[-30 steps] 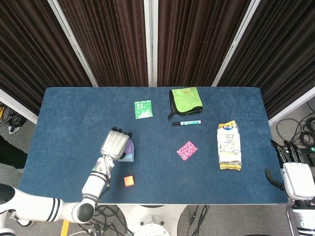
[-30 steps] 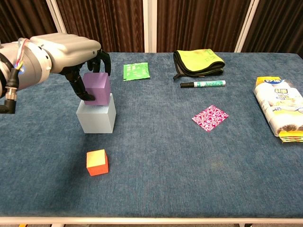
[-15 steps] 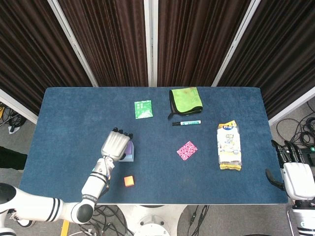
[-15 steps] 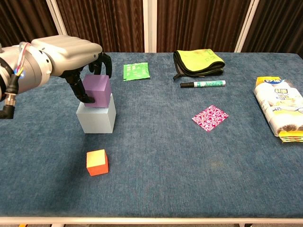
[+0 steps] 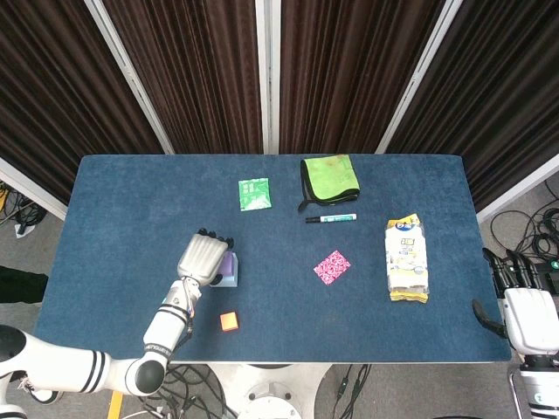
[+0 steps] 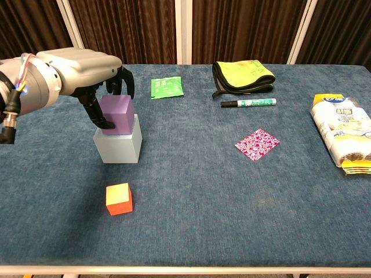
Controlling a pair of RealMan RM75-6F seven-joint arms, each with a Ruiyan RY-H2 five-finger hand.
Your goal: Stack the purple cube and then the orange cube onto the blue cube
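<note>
The blue felt-like table (image 6: pixel 243 197) carries a pale blue cube (image 6: pixel 118 146) with the matte purple cube (image 6: pixel 117 113) sitting on top. The left hand (image 6: pixel 87 66) wraps its fingers around the purple cube, partly hiding it. The orange cube (image 6: pixel 119 198) lies near the front edge. The right hand (image 5: pixel 528 316) hangs off the table, fingers apart, holding nothing.

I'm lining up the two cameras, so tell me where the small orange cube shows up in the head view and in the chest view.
Head view: the small orange cube lies low and left of centre, near the table's front edge.
Chest view: it sits at lower left, alone on the blue cloth.
Shared landmark: the pale blue cube carrying the purple cube stands just behind it in both views.
</note>
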